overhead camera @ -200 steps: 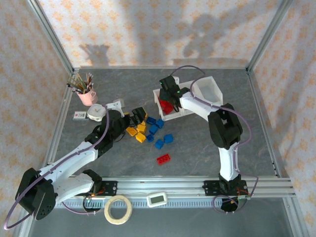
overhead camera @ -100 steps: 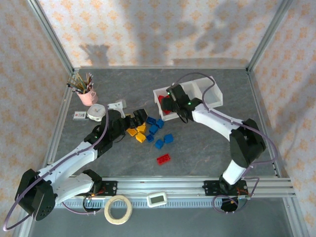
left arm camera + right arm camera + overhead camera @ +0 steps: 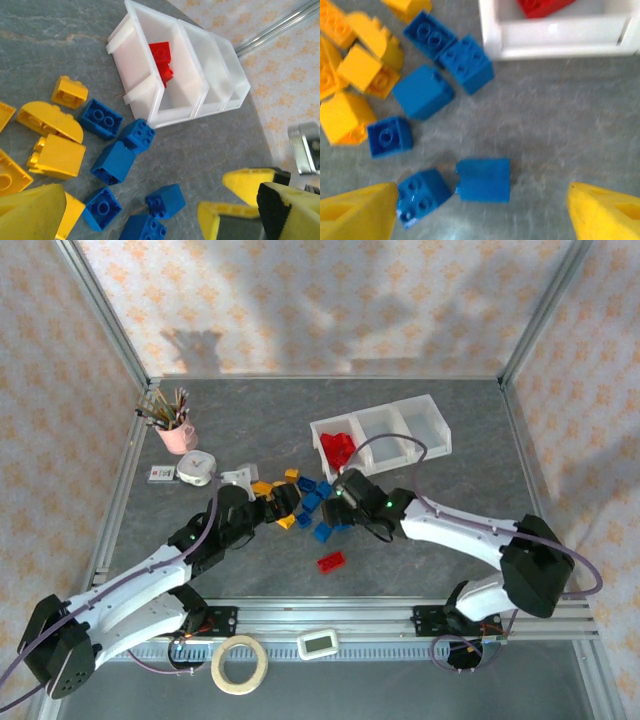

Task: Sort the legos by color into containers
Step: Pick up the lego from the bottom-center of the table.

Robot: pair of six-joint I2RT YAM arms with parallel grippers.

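Bright light is casting soft shadows on the patterned back wall (image 3: 300, 290); the right wrist view is smearing with motion blur.

A lab-style robot test cell: silver aluminium frame posts (image 3: 105, 312) and orange-flowered backdrop panels (image 3: 300, 300) enclose a grey marbled desk (image 3: 480, 470), with a silver mounting rail (image 3: 380, 612) along the lower edge.

No readable text, brands or numbers anywhere; print on small card (image 3: 160, 474) beside pink cup (image 3: 178, 436) too small to make out.
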